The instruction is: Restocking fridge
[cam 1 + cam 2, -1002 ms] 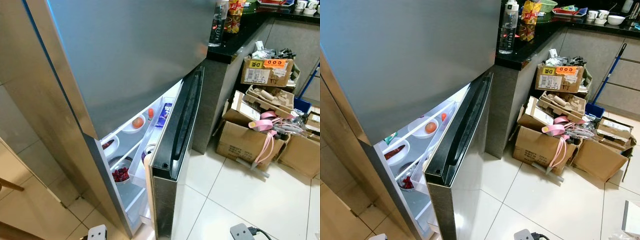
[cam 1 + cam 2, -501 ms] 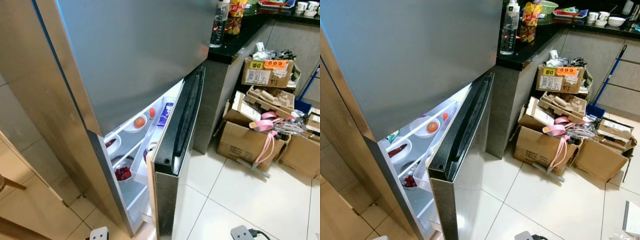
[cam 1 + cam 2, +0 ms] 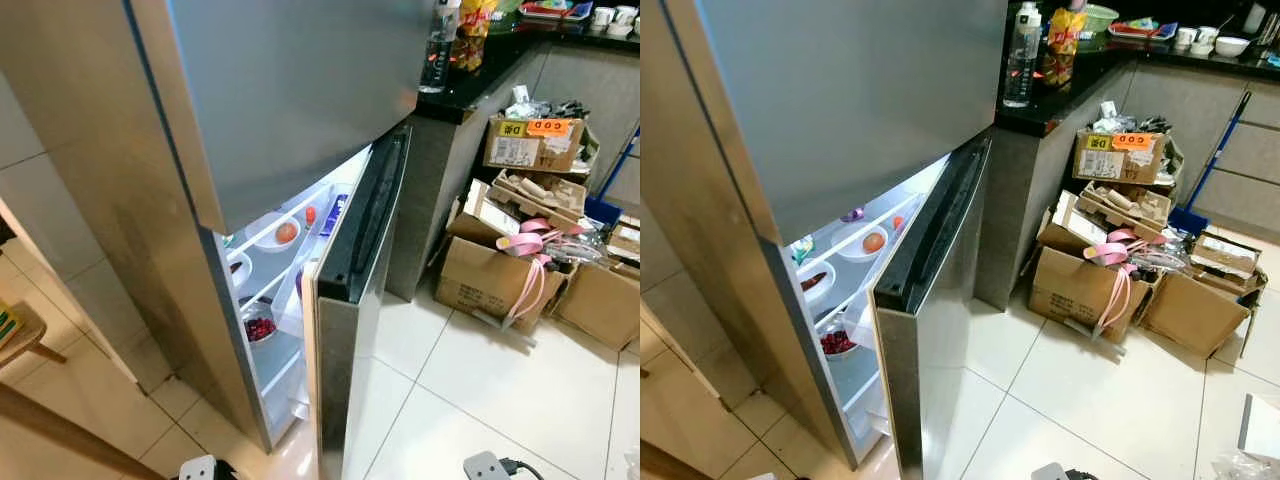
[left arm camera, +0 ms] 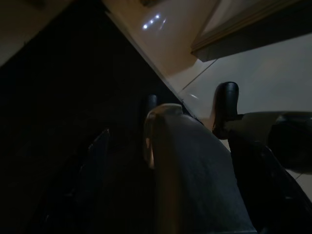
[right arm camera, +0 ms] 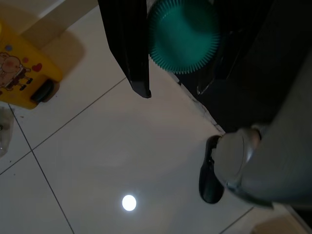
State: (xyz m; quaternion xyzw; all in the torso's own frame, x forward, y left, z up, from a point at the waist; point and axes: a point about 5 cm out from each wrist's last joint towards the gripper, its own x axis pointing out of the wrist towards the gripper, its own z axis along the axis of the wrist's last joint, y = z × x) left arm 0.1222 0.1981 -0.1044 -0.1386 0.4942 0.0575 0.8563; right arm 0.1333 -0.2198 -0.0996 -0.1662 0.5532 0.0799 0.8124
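Pulls back from fridge (image 3: 290, 100); door (image 3: 350, 330) still ajar for loading. Grips green-capped item (image 5: 183, 34) in right gripper (image 5: 178, 73); left gripper (image 4: 187, 105) spacing unclear.

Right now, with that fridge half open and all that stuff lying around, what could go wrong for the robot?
The lower fridge door stands only partly open, so reaching the bowls on the shelves could mean bumping it. The cardboard boxes and pink straps on the floor nearby could snag a foot if it steps right.
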